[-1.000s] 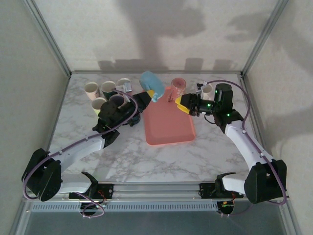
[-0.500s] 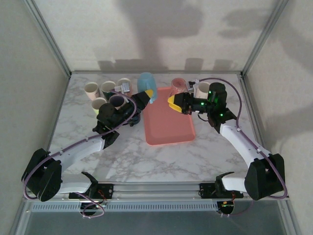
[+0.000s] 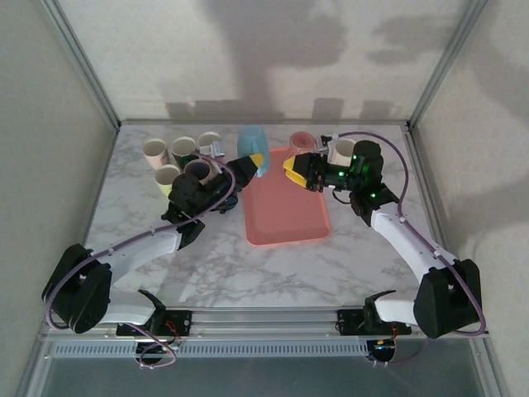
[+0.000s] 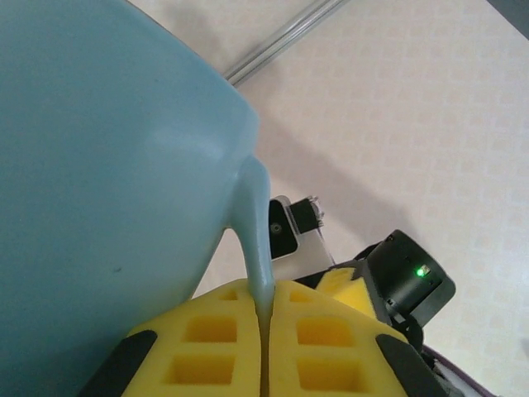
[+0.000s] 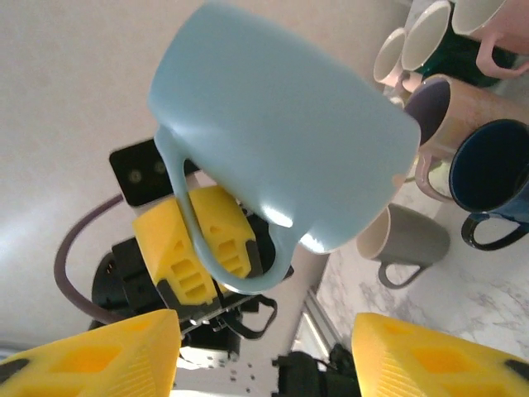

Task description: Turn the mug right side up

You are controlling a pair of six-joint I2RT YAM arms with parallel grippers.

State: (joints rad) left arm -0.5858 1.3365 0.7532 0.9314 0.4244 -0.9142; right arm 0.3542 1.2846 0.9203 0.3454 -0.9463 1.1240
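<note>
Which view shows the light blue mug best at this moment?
Right wrist: the whole light blue mug with its handle clamped in the left gripper. The left wrist view crops to its wall and handle edge; the top view has it small, partly behind that gripper.

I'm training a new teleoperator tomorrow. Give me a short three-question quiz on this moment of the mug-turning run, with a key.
1. True or false: the left gripper is shut on the handle of the light blue ceramic mug.
2. The right gripper is: A) open, holding nothing; B) shut on the mug; C) shut on a white cup.
3. Fill in: the flat rectangular plastic tray between the arms is ____ in colour.
Key: 1 true; 2 A; 3 pink.
</note>
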